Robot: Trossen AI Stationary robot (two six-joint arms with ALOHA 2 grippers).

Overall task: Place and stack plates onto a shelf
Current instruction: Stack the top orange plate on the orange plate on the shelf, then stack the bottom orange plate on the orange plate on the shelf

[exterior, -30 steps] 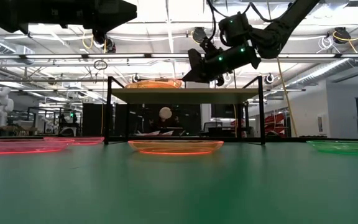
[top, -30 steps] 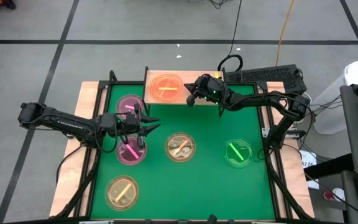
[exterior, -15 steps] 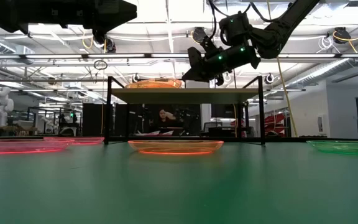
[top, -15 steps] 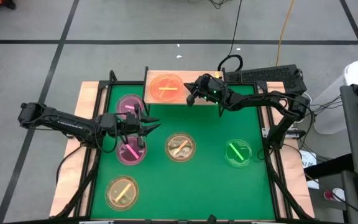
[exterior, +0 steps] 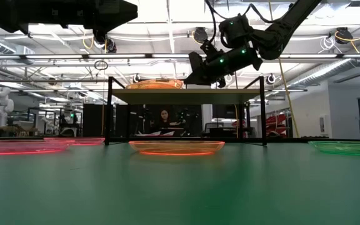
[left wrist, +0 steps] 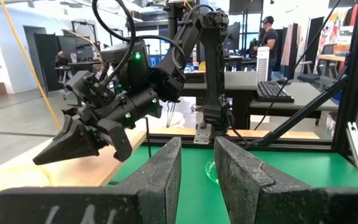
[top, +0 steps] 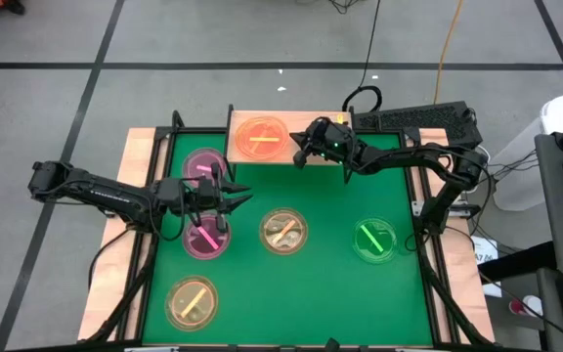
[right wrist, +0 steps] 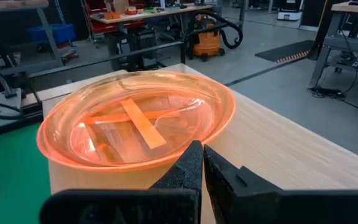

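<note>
Seven round translucent shallow plates: 2 pink (top: 204,163) (top: 206,239), 2 amber (top: 283,230) (top: 192,299), 1 green (top: 375,240), 2 orange (top: 260,138); 1 light-wood shelf w/ black legs (top: 306,154); 2 dark robot arms.

Shelf (top: 332,161): two stacked orange plates (top: 260,137). Green table (top: 330,279): five plates.

You get one overhead view, one level tabletop view, and two close wrist views, all sharing the shelf (top: 286,140).
</note>
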